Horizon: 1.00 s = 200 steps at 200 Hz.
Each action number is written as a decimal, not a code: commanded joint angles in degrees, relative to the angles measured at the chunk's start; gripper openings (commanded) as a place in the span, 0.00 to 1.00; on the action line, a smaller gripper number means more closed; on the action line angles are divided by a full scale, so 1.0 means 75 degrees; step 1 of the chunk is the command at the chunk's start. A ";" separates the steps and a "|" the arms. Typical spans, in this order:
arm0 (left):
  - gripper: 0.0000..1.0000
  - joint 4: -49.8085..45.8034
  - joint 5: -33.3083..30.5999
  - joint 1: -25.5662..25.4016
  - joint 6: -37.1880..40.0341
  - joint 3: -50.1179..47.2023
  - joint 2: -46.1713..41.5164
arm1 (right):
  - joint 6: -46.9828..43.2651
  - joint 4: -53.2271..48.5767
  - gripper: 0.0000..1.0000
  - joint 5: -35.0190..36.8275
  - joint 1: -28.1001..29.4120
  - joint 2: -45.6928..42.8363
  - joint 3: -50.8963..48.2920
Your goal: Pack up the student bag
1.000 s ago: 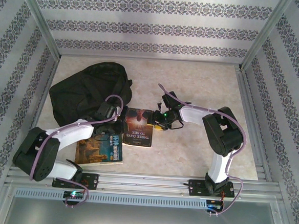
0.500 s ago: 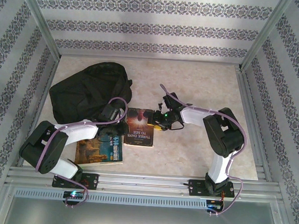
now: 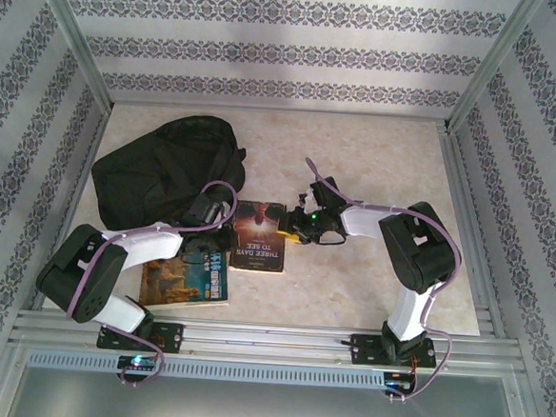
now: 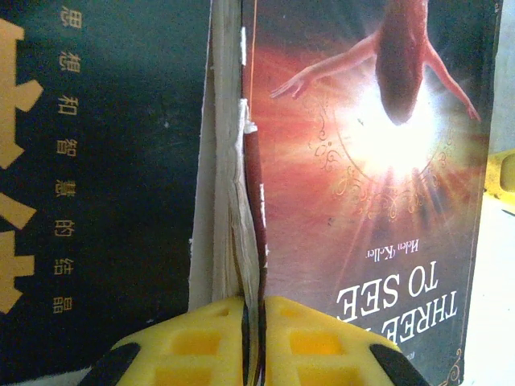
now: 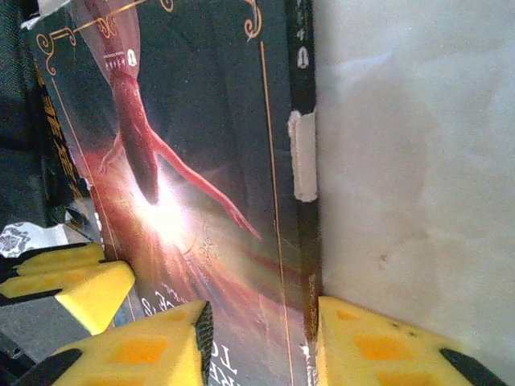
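The student bag [image 3: 161,172], a black soft backpack, lies at the back left of the table. In front of it lies the red book "Three Days to See" [image 3: 259,234] [image 4: 378,177] [image 5: 185,201]. My left gripper [image 3: 221,227] [image 4: 256,342] is shut on the book's left edge, pinching the cover and a few pages. At the book's right edge my right gripper [image 3: 295,231] [image 5: 261,346] stands open. It straddles the spine, with one finger [image 5: 153,354] over the cover and the other finger [image 5: 378,346] on the table beside the spine.
A second book [image 3: 185,276] [image 4: 96,177], dark with Chinese lettering, lies against the red book's left side under my left arm. Bare table [image 3: 376,168] stretches to the back and right. Patterned walls and metal rails [image 3: 469,212] close in the workspace.
My left jaws have closed onto the red book's edge and the left elbow has swung inward. The right jaws have narrowed around the spine.
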 commanded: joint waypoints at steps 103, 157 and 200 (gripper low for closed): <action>0.11 0.0411 0.0345 -0.0143 0.0255 -0.0124 0.0413 | -0.0370 0.1245 0.27 -0.2621 0.0638 -0.0787 -0.0117; 0.10 0.0306 0.0320 -0.0146 0.0267 -0.0176 0.0231 | -0.0823 -0.0066 0.38 -0.1303 0.0464 -0.0166 0.0234; 0.11 0.0137 0.0307 -0.0144 0.0237 -0.0169 -0.0064 | -0.0785 -0.0131 0.00 -0.0969 0.0175 -0.0405 0.0133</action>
